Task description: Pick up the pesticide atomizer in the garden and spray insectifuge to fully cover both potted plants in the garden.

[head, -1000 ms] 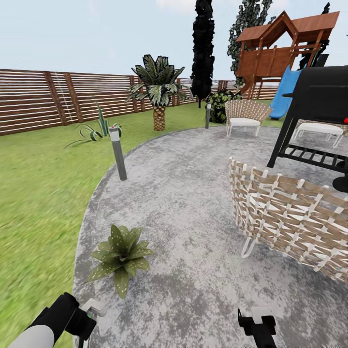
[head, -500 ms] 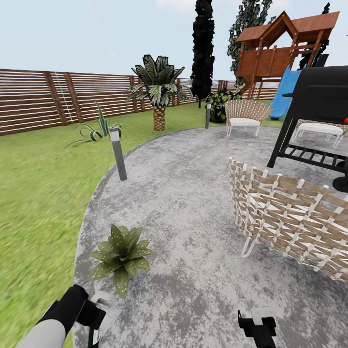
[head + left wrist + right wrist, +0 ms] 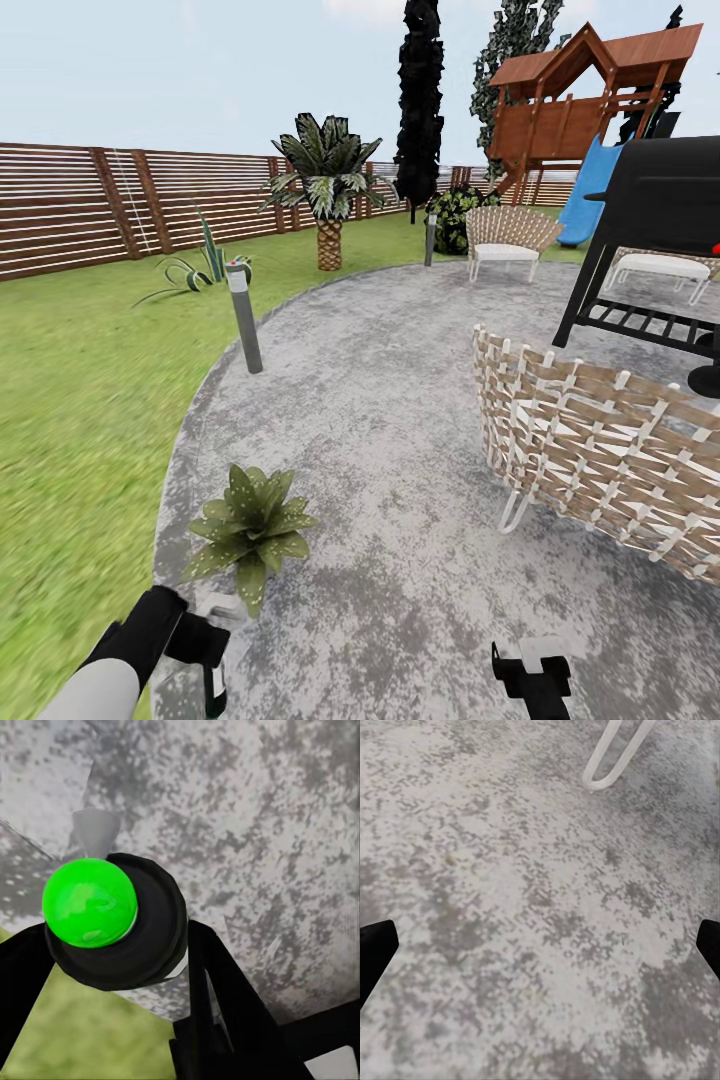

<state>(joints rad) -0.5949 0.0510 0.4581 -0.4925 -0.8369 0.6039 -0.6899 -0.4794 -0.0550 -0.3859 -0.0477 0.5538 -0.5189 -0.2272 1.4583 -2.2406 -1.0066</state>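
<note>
A mottled grey gravel patio (image 3: 400,420) curves through the lawn (image 3: 80,400) of a fenced garden, its speckled surface meeting the blurred green turf along a rounded edge. One potted plant (image 3: 250,528), a low rosette of pointed, pale-flecked green leaves, sits on the gravel near that edge. Just beside it, toward the robot, the left gripper (image 3: 208,655) carries the pesticide atomizer (image 3: 112,919): in the left wrist view a round dark body capped by a glossy green dome is wedged between the black fingers (image 3: 225,997), with a small pale cone-shaped nozzle pointing out over the gravel. The right gripper (image 3: 532,672) hangs low over bare patio, its dark fingertips (image 3: 375,952) spread wide at either margin of the right wrist view, nothing between them. A woven wicker chair (image 3: 600,450) on thin white looped legs stands to the right, a black grill (image 3: 650,240) behind it, and a grey bollard light (image 3: 242,315) and a brown slatted fence (image 3: 100,205) farther off.
</note>
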